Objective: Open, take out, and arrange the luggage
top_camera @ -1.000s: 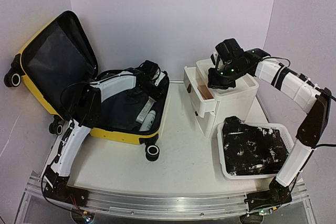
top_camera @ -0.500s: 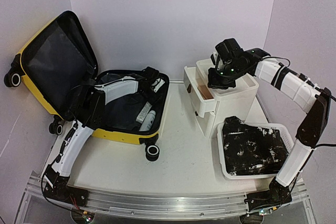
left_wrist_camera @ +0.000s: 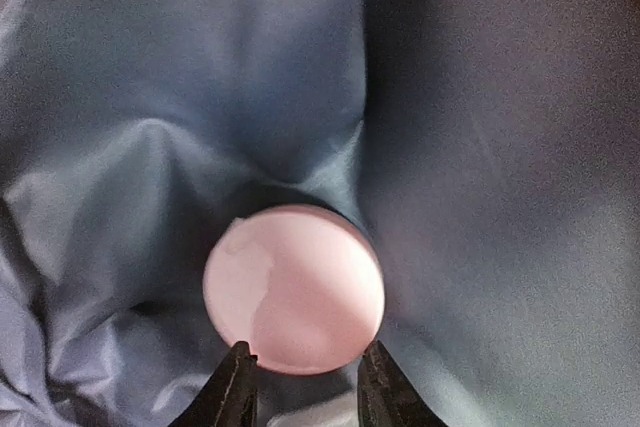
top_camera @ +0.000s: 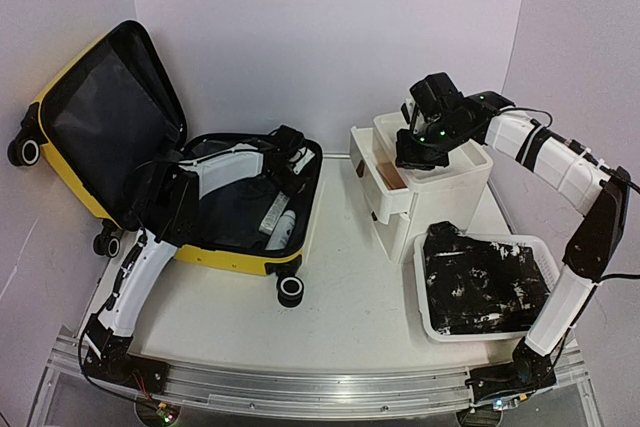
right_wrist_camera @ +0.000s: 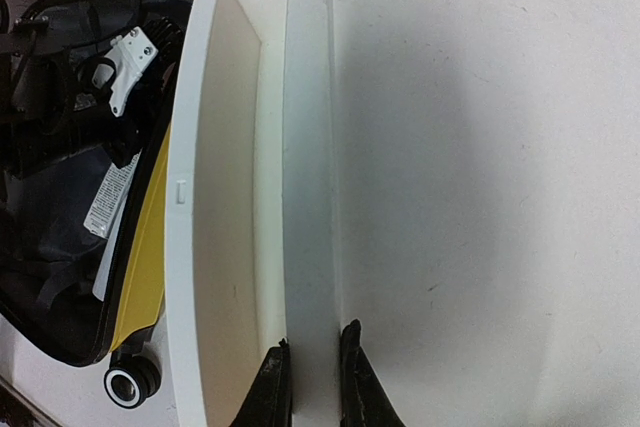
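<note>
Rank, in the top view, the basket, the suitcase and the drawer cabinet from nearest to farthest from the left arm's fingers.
1. Suitcase: on the left; the left fingers are down inside its open lower half.
2. Drawer cabinet: right of the suitcase, mid table.
3. Basket: near right corner, past the cabinet.

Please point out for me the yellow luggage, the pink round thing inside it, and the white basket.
luggage (top_camera: 225,259): top view, yellow front wall.
pink disc (left_wrist_camera: 294,289): left wrist view, centre of its face.
white basket (top_camera: 475,334): top view, near rim.
</note>
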{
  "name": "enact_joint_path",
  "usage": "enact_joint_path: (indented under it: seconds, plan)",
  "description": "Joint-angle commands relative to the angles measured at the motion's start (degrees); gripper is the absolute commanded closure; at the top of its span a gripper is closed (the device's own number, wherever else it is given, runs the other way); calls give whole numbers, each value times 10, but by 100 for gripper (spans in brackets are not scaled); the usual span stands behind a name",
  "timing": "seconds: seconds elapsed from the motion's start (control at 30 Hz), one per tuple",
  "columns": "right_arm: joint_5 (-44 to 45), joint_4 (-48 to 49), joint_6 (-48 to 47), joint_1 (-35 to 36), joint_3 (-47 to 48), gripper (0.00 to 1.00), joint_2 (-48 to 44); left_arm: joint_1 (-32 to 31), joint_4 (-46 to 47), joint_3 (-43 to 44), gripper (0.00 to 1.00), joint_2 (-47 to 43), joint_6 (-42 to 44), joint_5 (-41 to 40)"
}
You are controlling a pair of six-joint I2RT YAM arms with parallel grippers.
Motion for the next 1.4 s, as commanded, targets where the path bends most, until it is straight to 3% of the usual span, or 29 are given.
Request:
enact_joint_path:
  seconds: [0.0, 0.2, 0.33, 0.5, 0.77, 1.37]
  plan:
    - [-25, 2, 10, 3, 27, 100, -2, 3, 12, -10, 66, -126, -28, 9]
    - [-26, 6, 4, 4, 26, 100, -2, 3, 18, -41, 63, -198, -52, 51]
    - [-31, 10, 4, 3, 20, 100, -1, 7, 18, -43, 45, -180, -76, 73]
    - [-26, 11, 3, 3, 16, 100, -6, 13, 2, -7, 35, -132, -120, 86]
    - [-23, 11, 4, 3, 22, 100, -2, 27, -24, 44, 34, -63, -191, 102]
    - [-33, 11, 9, 3, 26, 100, 9, 29, -38, 101, 31, 13, -197, 93]
